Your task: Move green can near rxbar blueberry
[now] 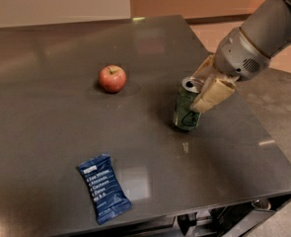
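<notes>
The green can (185, 113) is at the right of the dark table, tilted slightly, and seems to hang just above the surface. My gripper (196, 94) reaches in from the upper right. Its tan fingers (212, 95) are closed around the can's upper part, one in front and one behind. The rxbar blueberry (104, 187), a flat navy wrapper with white text, lies near the table's front edge at lower left, well apart from the can.
A red apple (112, 78) sits left of the can towards the middle of the table (46, 117). The table's right edge runs close behind the gripper, with grey floor beyond. The front edge lies just below the bar.
</notes>
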Controlling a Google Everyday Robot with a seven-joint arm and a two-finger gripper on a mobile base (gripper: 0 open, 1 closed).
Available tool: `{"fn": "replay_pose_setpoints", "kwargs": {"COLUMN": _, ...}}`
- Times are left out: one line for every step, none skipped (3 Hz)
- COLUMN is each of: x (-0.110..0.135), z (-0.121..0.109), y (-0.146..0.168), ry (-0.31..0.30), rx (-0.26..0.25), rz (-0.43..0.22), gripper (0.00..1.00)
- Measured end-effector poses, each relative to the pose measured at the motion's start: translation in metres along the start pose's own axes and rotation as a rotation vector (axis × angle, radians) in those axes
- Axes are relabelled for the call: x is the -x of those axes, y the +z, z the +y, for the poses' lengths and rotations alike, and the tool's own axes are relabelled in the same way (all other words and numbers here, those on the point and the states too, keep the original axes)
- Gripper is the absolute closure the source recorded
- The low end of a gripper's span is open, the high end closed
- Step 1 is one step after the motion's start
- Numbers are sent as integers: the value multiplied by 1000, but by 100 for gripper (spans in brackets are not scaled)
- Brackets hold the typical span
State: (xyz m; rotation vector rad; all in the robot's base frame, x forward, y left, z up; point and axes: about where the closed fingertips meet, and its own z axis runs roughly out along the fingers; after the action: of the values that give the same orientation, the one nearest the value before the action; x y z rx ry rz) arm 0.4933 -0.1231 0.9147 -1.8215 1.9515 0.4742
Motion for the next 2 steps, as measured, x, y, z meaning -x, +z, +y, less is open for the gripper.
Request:
{"fn": "replay_pose_setpoints", "kwargs": {"x": 26, "z": 25, "y": 3, "ry": -64, "rx": 44, "rz": -17, "gripper": 100}}
{"fn": "replay_pose_setpoints", "kwargs": {"x": 48, "z": 50, "y": 20, "ry": -123, "rx": 105, "rz": -22, "gripper": 100}}
